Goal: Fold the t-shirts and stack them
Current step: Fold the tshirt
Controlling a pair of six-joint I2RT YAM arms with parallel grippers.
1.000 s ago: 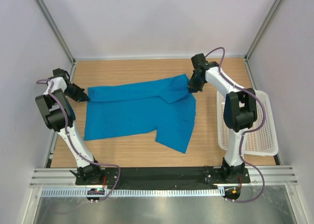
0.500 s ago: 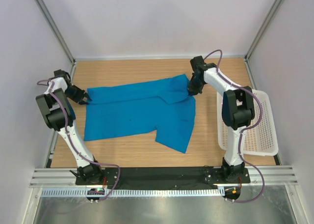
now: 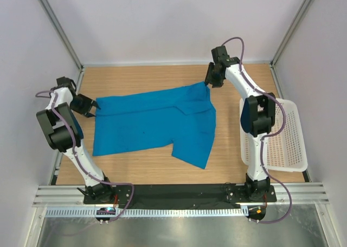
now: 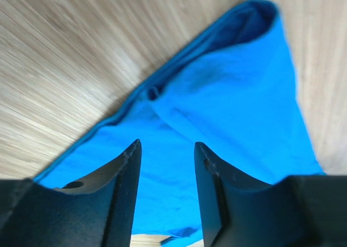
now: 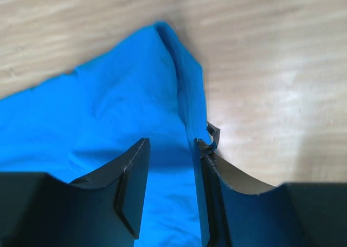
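One bright blue t-shirt (image 3: 154,122) lies partly folded on the wooden table, its far side folded over, a sleeve pointing toward the near edge. My left gripper (image 3: 93,107) is at the shirt's left corner, open, its black fingers (image 4: 122,176) apart over the blue cloth (image 4: 227,95). At the shirt's far right corner my right gripper (image 3: 208,83) is also open. In the right wrist view the cloth (image 5: 119,106) lies under the gripper (image 5: 171,147) and its edge runs beside the right finger (image 5: 209,182). Neither gripper holds the cloth.
A white lattice basket (image 3: 287,144) lies at the table's right edge, beside the right arm. Bare wood (image 3: 135,76) shows beyond the shirt and along the near edge (image 3: 141,168). Metal frame posts and white walls enclose the table.
Both grippers were shut on the shirt's corners and have opened, letting the cloth go. The right gripper has drawn back toward the far side; the left has shifted slightly left.
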